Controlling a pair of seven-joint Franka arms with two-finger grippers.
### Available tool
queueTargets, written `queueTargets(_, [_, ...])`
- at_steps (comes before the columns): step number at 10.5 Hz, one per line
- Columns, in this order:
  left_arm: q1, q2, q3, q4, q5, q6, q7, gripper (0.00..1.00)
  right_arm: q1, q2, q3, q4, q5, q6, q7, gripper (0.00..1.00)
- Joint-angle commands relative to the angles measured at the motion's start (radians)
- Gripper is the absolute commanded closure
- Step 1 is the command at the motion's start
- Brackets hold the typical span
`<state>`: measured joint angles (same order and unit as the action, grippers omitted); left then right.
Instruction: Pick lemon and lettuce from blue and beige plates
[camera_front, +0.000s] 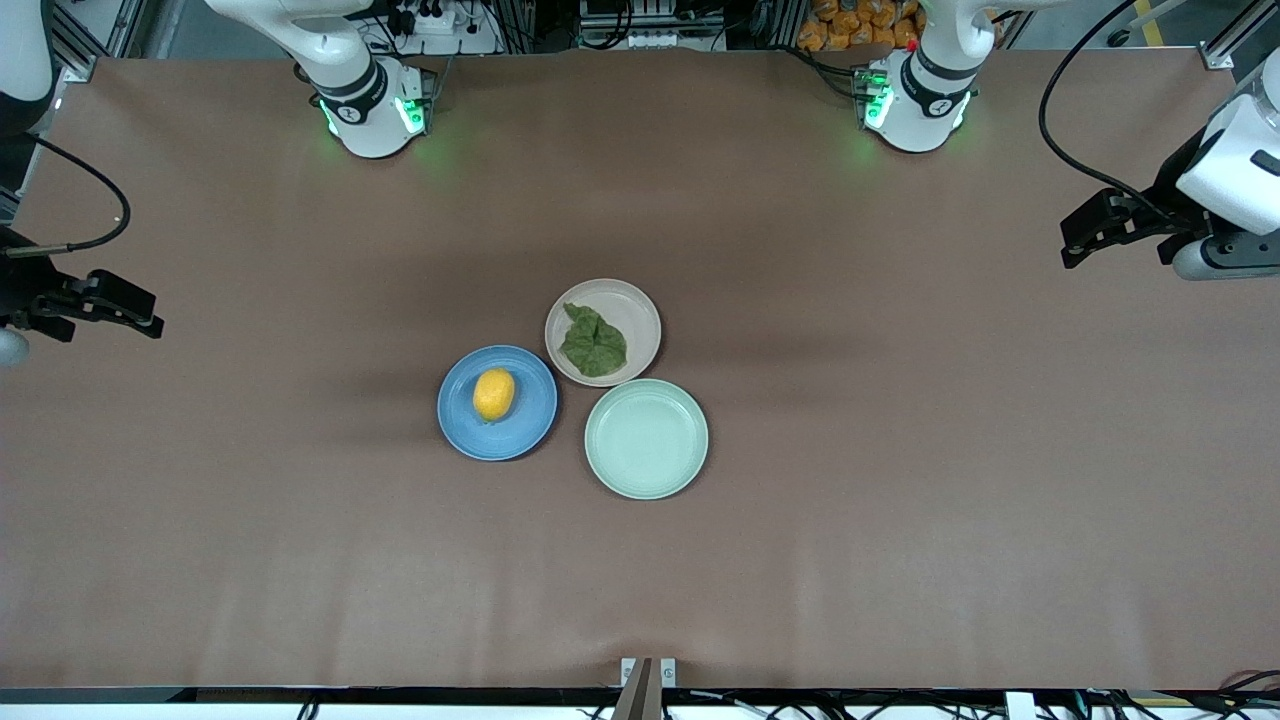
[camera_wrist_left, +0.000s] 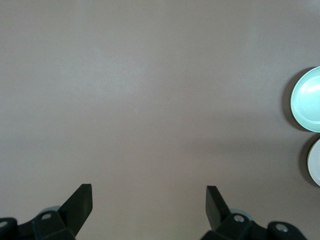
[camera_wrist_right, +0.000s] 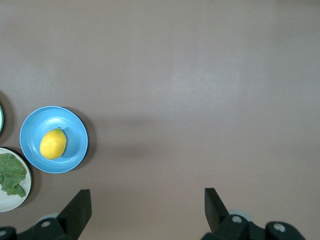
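Note:
A yellow lemon lies on the blue plate mid-table. A green lettuce leaf lies on the beige plate, which touches the blue plate and lies farther from the front camera. My right gripper is open and empty, up over the right arm's end of the table. Its wrist view shows its gripper, the lemon, the blue plate and the lettuce. My left gripper is open and empty over the left arm's end, as its own wrist view shows.
An empty pale green plate sits beside the blue plate and nearer the front camera than the beige one. It also shows in the left wrist view. The brown table top spreads wide round the three plates.

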<state>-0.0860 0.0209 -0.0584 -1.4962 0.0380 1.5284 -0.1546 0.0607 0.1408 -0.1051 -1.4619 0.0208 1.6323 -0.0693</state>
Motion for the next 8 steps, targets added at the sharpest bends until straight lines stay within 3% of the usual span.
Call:
queueTargets(1, [0.017, -0.006, -0.011, 0.002, -0.018, -0.011, 0.026, 0.0, -0.006, 0.0, 0.007, 0.003, 0.008, 0.001, 0.01, 0.0])
queueTargets(4, [0.017, -0.001, -0.011, 0.002, -0.026, -0.013, 0.027, 0.0, -0.009, 0.0, 0.007, 0.003, 0.008, 0.001, 0.01, 0.0])
queueTargets(6, [0.005, 0.019, -0.014, -0.009, -0.096, -0.013, 0.015, 0.0, -0.009, 0.0, 0.007, 0.002, 0.007, -0.008, 0.008, 0.0])
queueTargets(8, [0.0, 0.057, -0.07, -0.009, -0.101, -0.007, 0.006, 0.0, -0.004, 0.0, 0.008, -0.002, 0.017, -0.014, 0.003, 0.0])
